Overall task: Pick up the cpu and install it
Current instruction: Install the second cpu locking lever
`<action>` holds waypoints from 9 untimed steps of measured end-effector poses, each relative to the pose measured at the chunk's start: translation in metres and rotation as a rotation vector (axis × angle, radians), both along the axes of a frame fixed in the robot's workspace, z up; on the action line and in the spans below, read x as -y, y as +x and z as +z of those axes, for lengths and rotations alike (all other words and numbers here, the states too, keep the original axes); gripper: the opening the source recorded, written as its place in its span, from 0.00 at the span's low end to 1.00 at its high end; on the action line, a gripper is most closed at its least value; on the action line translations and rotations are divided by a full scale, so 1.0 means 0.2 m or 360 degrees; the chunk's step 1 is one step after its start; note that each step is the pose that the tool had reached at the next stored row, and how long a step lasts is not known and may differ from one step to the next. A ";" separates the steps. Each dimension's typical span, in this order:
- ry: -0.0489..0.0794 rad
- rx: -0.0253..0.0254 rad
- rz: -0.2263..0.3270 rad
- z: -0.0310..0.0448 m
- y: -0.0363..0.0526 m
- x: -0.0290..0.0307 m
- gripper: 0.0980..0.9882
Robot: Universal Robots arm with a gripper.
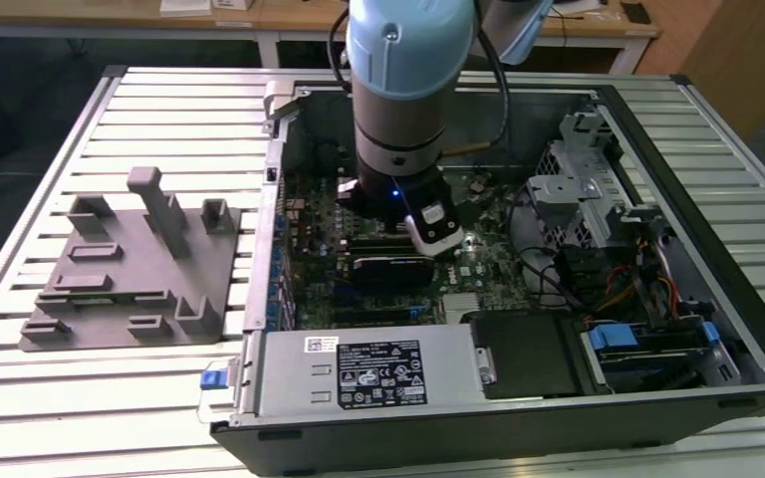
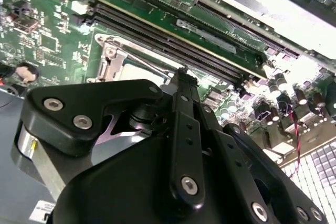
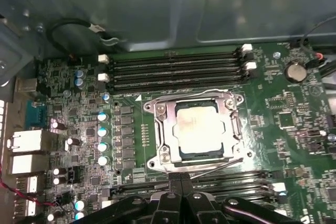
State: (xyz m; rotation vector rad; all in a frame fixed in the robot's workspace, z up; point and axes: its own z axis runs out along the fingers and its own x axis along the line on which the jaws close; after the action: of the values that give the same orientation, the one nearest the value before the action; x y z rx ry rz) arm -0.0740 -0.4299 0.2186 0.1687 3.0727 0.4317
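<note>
We see the cpu (image 3: pixel 198 128), a small flat square chip with a pale silver-grey metal top, lying in the metal-framed socket (image 3: pixel 157 132) on the green motherboard (image 3: pixel 294 114), between two banks of black memory slots (image 3: pixel 176 69). Its top looks faintly smudged. Our black gripper (image 3: pixel 181 178) hangs just beside the socket, fingers pressed together on nothing. We judge the risk to be the thin retention lever (image 3: pixel 220 165): it looks unlatched, so a nudge could shift the chip and bend contacts beneath.
</note>
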 end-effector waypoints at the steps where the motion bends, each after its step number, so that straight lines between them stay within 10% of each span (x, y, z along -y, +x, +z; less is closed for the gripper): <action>1: 0.0000 -0.00002 0.0000 -0.006 -0.002 0.001 0.01; 9: 0.0022 -0.00005 0.0000 -0.040 -0.027 0.004 0.01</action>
State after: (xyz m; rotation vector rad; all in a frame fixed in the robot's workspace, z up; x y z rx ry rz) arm -0.0793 -0.4307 0.2106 0.1690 3.0708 0.4526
